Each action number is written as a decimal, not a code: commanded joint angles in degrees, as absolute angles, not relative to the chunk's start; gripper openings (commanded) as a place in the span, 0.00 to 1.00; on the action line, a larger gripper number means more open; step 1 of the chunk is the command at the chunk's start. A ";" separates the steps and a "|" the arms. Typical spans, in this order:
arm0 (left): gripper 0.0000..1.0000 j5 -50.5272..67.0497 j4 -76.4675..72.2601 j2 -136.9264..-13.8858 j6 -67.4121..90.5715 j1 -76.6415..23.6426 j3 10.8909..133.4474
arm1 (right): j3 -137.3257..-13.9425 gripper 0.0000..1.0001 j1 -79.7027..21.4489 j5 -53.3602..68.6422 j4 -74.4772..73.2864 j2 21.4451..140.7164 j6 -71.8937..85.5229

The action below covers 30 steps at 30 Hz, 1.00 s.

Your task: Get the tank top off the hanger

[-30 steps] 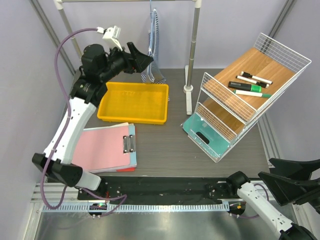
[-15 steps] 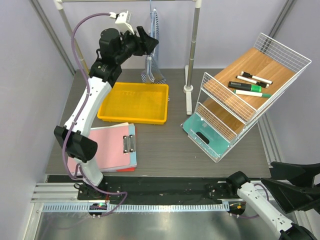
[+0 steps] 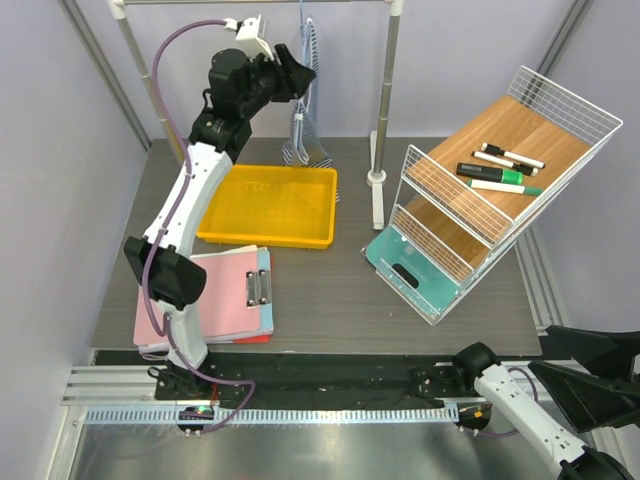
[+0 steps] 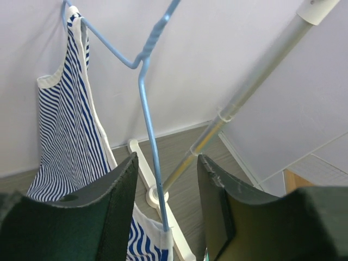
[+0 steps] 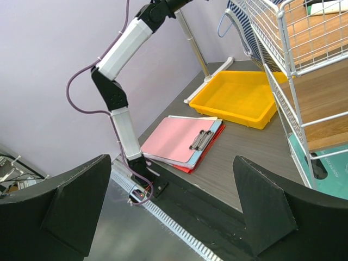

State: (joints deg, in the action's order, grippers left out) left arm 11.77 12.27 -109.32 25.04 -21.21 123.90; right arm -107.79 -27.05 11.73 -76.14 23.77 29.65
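Note:
The navy-and-white striped tank top hangs edge-on from the light-blue wire hanger on the grey rail at the back. My left gripper is raised beside it. In the left wrist view the hanger runs down between the two dark fingers of the left gripper, which stand apart and do not touch it; the tank top drapes to the left. My right gripper stays at the near right corner, wide open with nothing in it.
A yellow tray lies under the garment and a pink clipboard in front of it. The rack's grey pole and white foot stand just to the right. A tilted wire shelf holds markers.
The left arm reached toward the back, to the hanger, and its jaws narrowed around the wire. The right gripper stayed at the near edge.

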 commanded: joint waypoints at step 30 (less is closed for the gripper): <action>0.00 17.40 2.99 -113.30 40.86 -19.07 135.79 | -105.91 1.00 -27.33 11.07 -72.95 25.40 29.97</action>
State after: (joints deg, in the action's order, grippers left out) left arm 15.42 9.58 -116.38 35.70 -19.42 131.59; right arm -105.43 -27.05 11.00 -75.09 23.77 30.11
